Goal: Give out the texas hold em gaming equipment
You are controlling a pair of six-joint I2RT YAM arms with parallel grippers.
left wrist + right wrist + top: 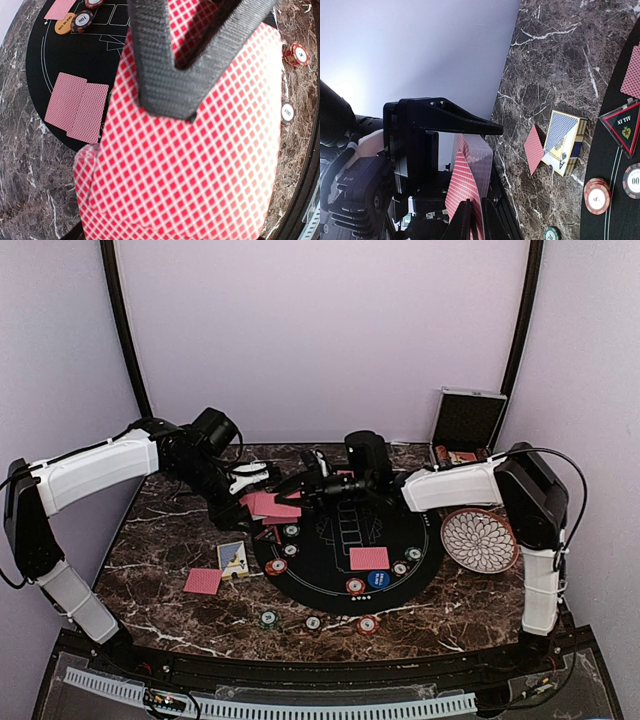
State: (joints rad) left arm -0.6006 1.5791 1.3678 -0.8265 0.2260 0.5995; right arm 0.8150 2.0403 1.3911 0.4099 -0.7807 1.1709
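Even soft light; close-up wrist views mostly sharp.

The black left gripper (172, 95) grips cards (190, 175) backed in a red-and-white diamond lattice; beyond it, a black mat (60, 65) lies on dark, white-veined marble (20, 165).

Red-backed, diamond-patterned deck (190, 165) clamped in the left claw (258, 488), lifted off the counter (160, 540) and tilted (top cards slightly slipped). Several cards (369, 558) face down on the round black mat (320, 560); another card (203, 581) on bare marble, left. Striped red chip (276, 566) and green chip (291, 531) on the mat's left side; blue button (377, 579) near its front edge.
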